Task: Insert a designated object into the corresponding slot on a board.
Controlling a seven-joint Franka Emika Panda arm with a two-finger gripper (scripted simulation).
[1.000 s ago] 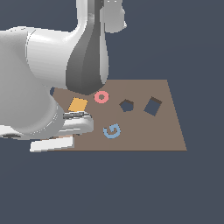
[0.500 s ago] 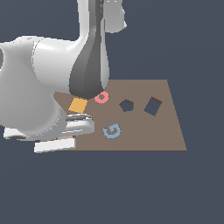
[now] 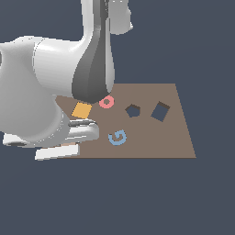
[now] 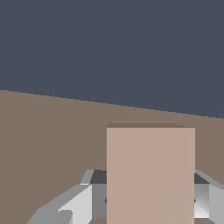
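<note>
- The tan tile [image 4: 150,175] sits right between the pincer's [image 4: 148,199] fingers [image 4: 72,205] in the wrist view, one finger on either side. Looks like they're around it, but I can't tell if they're actually clamped on or just straddling it.
- In the exterior view the arm hides most of the tile.
- Handling guess: a thin, stiff, light slab with smooth faces, so probably slippery. Best taken across the two long edges, near the middle, so it won't pivot.
- The slot [image 3: 160,111] is well away from the pincer, out across the board [image 3: 156,142], past the pentagon cut-out [image 3: 132,110]. It's tilted, so the tile needs turning to match.
</note>
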